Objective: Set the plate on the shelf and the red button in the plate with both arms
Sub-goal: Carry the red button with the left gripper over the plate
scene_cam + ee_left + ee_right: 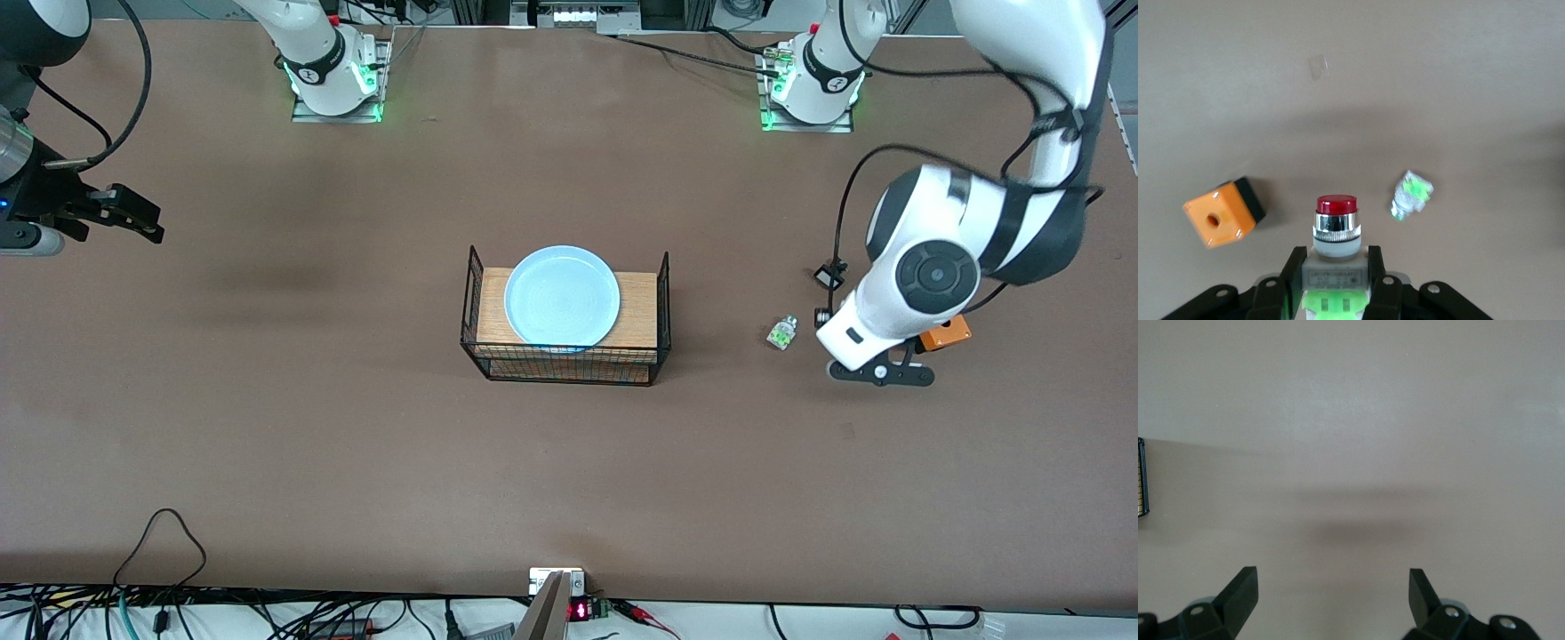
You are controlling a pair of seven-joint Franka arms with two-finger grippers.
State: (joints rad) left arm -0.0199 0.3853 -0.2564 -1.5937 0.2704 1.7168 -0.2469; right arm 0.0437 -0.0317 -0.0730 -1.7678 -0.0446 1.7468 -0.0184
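The red button (1336, 230) sits pinched at its white-and-green body in the left pincer (1335, 280), well above the surface (267, 444) toward the left arm's end, beside an orange box (1223, 212); small, light and rigid, it is best gripped by the body, not the slick cap. Mid-surface, the plate (562, 295) lies on the wire rack (564, 363): stiff, smooth, probably breakable, best taken by its rim. The right pincer (1331, 593) waits spread and empty over the right arm's edge
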